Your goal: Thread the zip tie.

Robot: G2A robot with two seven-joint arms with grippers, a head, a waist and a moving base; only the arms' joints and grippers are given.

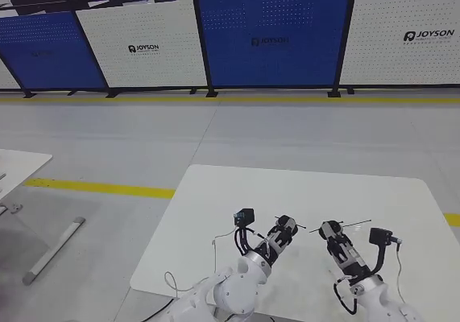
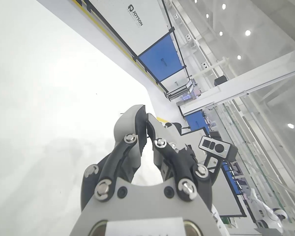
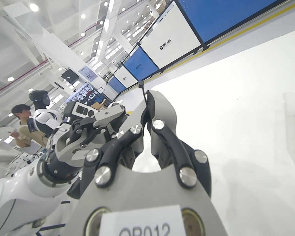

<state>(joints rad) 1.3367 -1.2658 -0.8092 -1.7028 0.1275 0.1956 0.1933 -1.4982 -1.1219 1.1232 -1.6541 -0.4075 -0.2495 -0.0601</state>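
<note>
**A:** Over the table from above, where's your zip tie?
**B:** Clamped across your right gripper, long end toward three o'clock; left gripper at its nine.
**A:** Left wrist?
**B:** Fingers pressed together; holding anything, you can't tell.
**A:** Right wrist?
**B:** Fingers pinched shut on the zip tie.

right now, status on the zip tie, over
left gripper shut, load unclear. right gripper shut on zip tie, head end free. clear container on table nearby.

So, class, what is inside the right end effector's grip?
A black zip tie: its head and a short length stick out beyond the right end effector. The part clamped inside is hidden.
</note>
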